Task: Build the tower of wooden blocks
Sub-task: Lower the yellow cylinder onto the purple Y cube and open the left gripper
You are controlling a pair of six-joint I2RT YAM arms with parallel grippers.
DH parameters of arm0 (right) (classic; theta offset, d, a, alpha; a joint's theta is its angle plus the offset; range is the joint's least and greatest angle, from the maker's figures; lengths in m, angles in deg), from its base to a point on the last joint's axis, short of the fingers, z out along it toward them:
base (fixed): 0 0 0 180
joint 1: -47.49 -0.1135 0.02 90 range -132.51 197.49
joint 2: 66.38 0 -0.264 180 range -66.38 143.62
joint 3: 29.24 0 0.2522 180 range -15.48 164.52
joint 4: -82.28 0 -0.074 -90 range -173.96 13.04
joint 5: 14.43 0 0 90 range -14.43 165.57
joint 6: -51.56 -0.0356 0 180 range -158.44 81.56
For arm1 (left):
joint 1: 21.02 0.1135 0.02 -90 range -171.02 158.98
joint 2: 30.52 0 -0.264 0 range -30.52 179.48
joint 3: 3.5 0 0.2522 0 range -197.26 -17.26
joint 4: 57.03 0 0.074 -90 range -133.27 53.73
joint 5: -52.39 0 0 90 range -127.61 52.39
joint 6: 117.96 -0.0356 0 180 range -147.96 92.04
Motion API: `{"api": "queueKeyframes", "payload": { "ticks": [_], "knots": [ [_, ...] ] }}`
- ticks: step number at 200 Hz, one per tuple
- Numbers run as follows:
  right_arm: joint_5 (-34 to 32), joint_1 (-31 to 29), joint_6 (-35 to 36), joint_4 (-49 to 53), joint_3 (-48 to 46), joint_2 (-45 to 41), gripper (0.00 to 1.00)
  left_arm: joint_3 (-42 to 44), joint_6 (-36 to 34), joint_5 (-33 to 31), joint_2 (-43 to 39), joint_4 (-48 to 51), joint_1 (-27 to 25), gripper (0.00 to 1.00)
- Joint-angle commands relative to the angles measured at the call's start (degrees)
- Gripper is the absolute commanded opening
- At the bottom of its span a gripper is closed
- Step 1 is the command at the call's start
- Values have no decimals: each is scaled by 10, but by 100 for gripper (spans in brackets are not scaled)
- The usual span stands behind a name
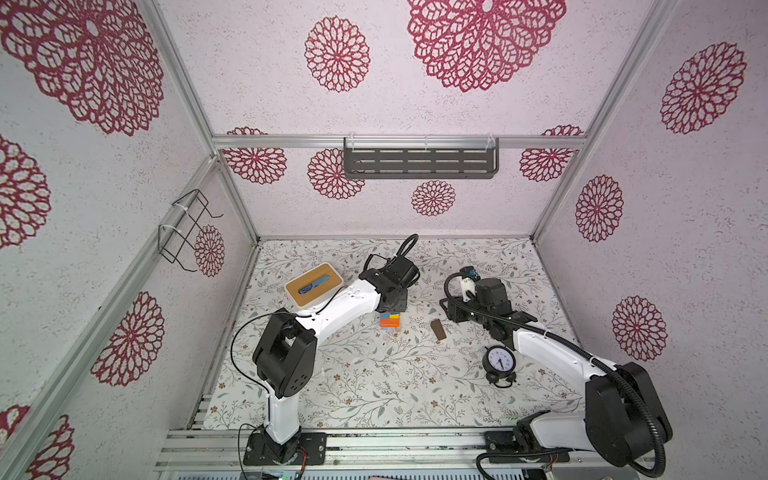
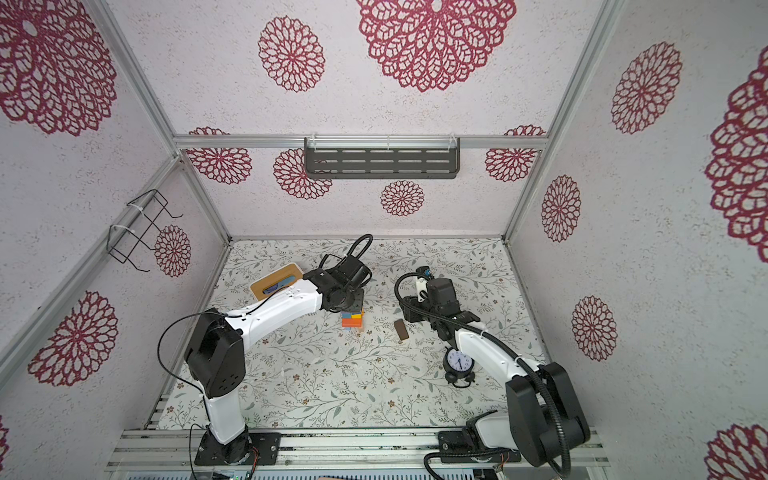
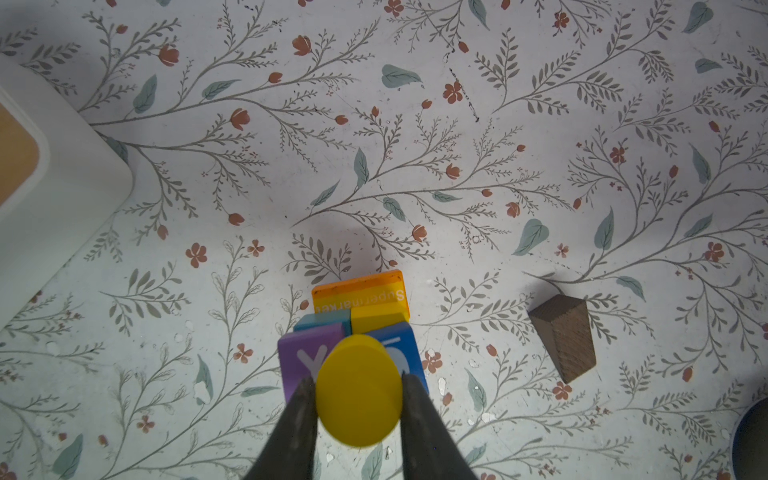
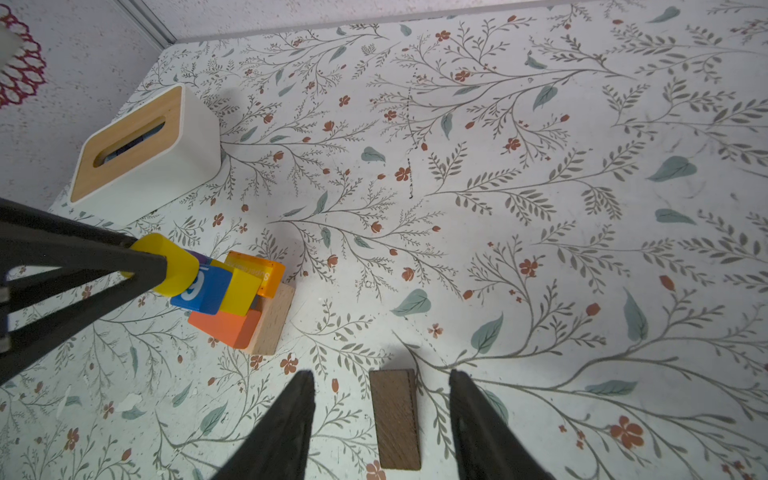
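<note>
Table [image 1: 374,386]: pale leaf-and-flower print. Walls [image 1: 415,104]: white, crimson rosettes, aluminium frame [image 1: 291,142]. Tower [image 1: 390,321] mid-table, dark brown bar [image 1: 438,330] flat at its 3 o'clock. Readable: "Supermarket" on orange block [image 3: 361,297], "Y" on purple cube [image 3: 299,359], "9" on blue cube [image 4: 199,286]. Left gripper [image 3: 358,384] clamps yellow cylinder [image 3: 359,415] at tower top. Right gripper [image 4: 381,375] open, held above and behind the bar, not touching.

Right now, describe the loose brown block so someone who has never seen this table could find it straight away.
Start at the flowered table and find the colourful tower near its middle. Between it and the black alarm clock lies the brown block, flat and touching nothing. It alone is dark brown with visible grain, and it lies on its own.
</note>
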Motion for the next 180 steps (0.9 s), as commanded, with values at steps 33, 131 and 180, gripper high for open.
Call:
{"api": "queueKeyframes", "payload": {
  "ticks": [33,131,180],
  "knots": [
    [3,3,-6,-14,-1,-2,55,6,7,-4,2,-6,0,30],
    [1,5,-7,-11,0,-1,55,3,6,-8,-4,-2,-2,65],
    [-15,4,-4,44,23,11,56,5,1,-24,-37,1,-2,82]
  ]
}}
